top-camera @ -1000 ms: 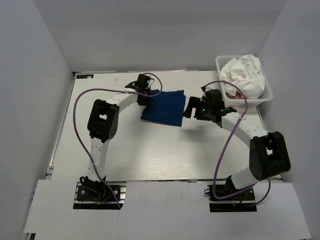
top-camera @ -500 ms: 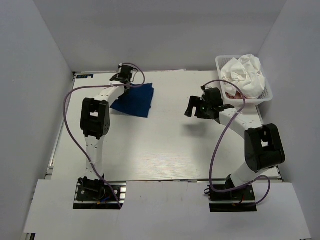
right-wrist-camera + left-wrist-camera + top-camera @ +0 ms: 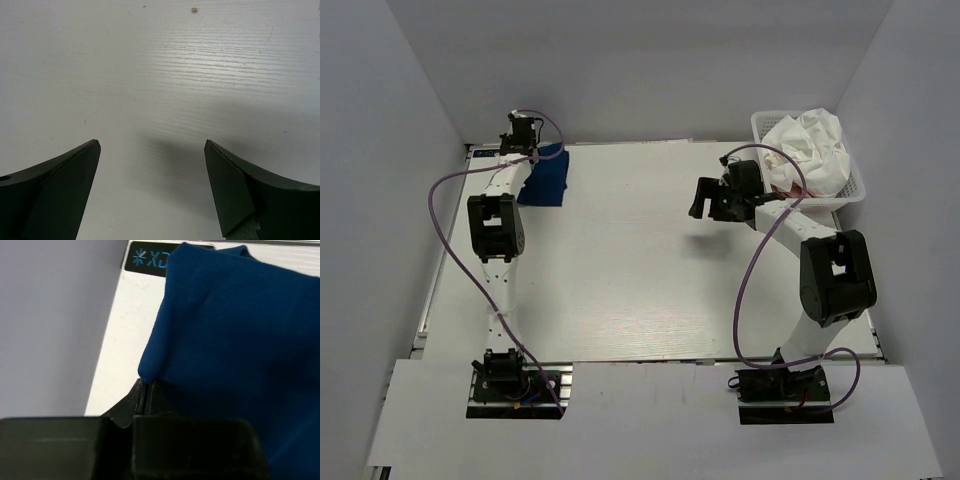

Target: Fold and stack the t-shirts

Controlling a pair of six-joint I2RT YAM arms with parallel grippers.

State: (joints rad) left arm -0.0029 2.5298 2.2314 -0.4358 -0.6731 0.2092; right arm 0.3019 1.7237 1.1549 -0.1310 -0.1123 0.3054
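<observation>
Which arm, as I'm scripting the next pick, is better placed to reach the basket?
Probably right: right gripper open, empty, near the basket; left gripper shut on the navy t-shirt.

Left side: my left gripper (image 3: 145,391) is tucked into the table's corner. A wall (image 3: 50,315) stands close on its left. The only slack is to its right, over the navy t-shirt (image 3: 235,340) pinched in its jaws.

Right side: my right gripper (image 3: 150,150) has its jaws spread over bare table (image 3: 160,60), with nothing between or ahead. The basket (image 3: 761,125), heaped with cloth, stands just behind its wrist.
</observation>
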